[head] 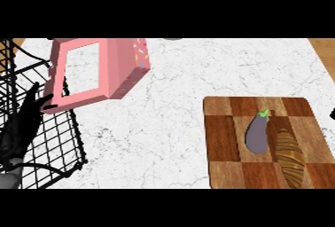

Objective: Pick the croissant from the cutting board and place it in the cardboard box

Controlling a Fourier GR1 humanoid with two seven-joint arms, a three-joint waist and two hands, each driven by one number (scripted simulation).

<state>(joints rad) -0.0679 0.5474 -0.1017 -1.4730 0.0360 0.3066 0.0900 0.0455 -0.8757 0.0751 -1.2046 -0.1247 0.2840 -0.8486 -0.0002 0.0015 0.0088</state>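
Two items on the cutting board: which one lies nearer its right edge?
The brown croissant. It lies right of the purple eggplant, which has a green stem, on the cutting board.

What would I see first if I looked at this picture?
Probably the big pink box at the upper left of the white marble counter, tilted, with its opening showing. Next, the wooden cutting board at the lower right, where a purple eggplant lies beside a brown croissant. At the far left, the robot's black left hand rests over a black wire basket.
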